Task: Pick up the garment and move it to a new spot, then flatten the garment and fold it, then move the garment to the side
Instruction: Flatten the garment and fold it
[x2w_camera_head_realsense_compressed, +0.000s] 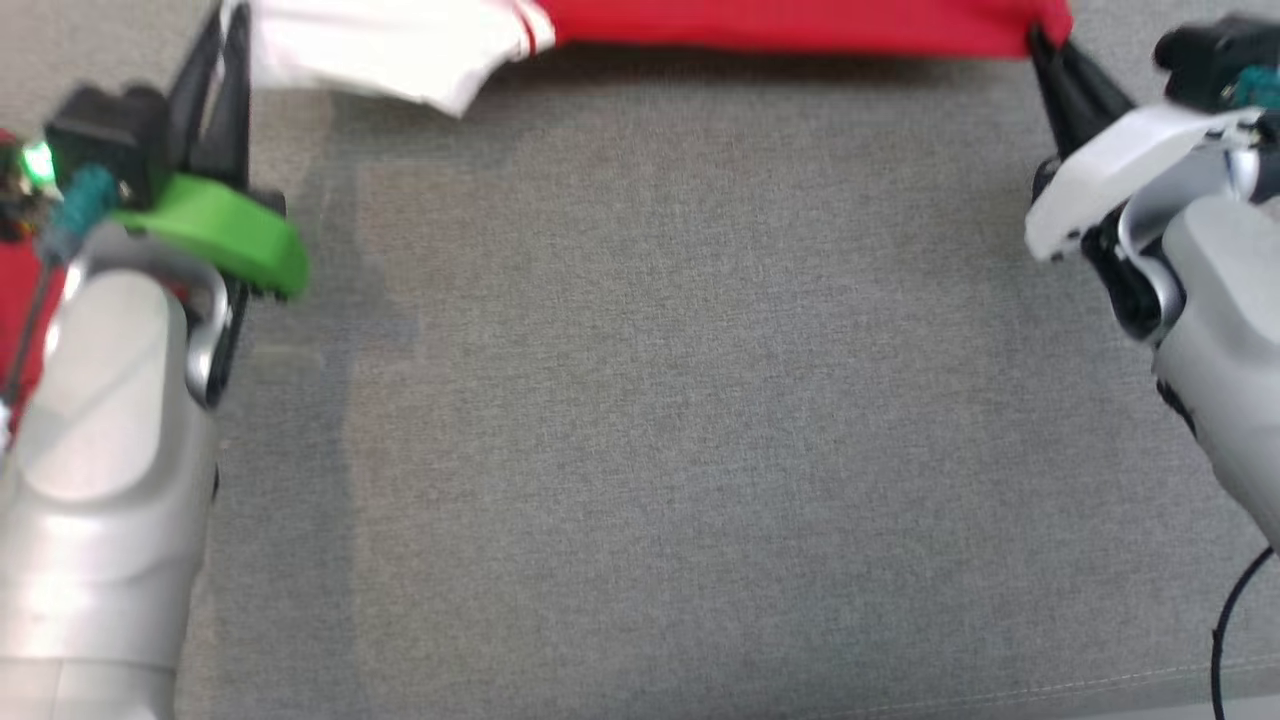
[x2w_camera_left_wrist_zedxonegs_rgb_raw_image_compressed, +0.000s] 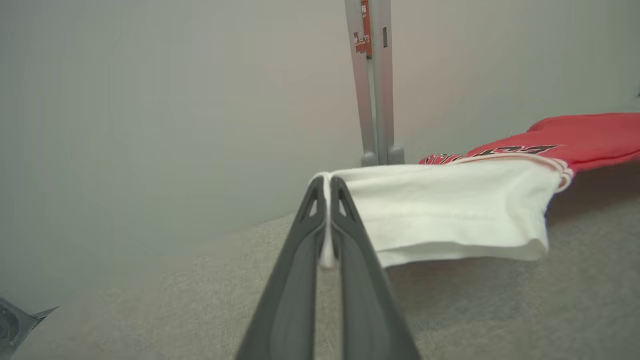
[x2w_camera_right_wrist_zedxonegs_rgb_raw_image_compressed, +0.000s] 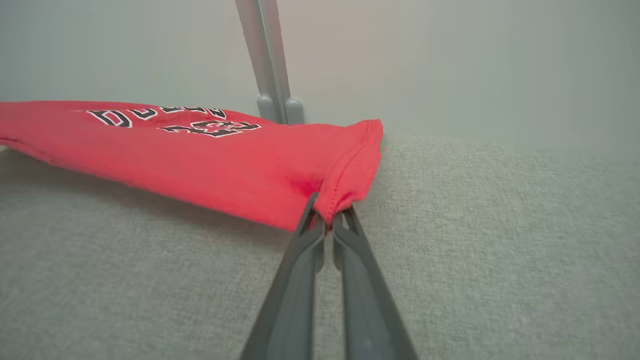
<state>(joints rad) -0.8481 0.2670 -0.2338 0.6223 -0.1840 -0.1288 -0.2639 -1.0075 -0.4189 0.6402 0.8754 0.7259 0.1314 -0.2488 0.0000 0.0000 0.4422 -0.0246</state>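
The garment (x2w_camera_head_realsense_compressed: 780, 25) is a red shirt with a white sleeve and black-and-white lettering, stretched along the top edge of the head view above the grey fabric surface (x2w_camera_head_realsense_compressed: 660, 400). My left gripper (x2w_camera_head_realsense_compressed: 232, 20) is shut on the white sleeve (x2w_camera_left_wrist_zedxonegs_rgb_raw_image_compressed: 450, 210), whose hem shows pinched between the fingers at the left gripper (x2w_camera_left_wrist_zedxonegs_rgb_raw_image_compressed: 327, 187). My right gripper (x2w_camera_head_realsense_compressed: 1040, 45) is shut on the red hem at the far right; the right gripper (x2w_camera_right_wrist_zedxonegs_rgb_raw_image_compressed: 327, 215) clamps a corner of the red cloth (x2w_camera_right_wrist_zedxonegs_rgb_raw_image_compressed: 200, 155). The garment hangs slightly off the surface between the two grips.
A grey upright post (x2w_camera_left_wrist_zedxonegs_rgb_raw_image_compressed: 372, 80) stands against the pale wall behind the surface, also seen as the post (x2w_camera_right_wrist_zedxonegs_rgb_raw_image_compressed: 267, 60). A patch of red (x2w_camera_head_realsense_compressed: 20, 300) shows behind the left forearm. A black cable (x2w_camera_head_realsense_compressed: 1235, 620) hangs at the lower right.
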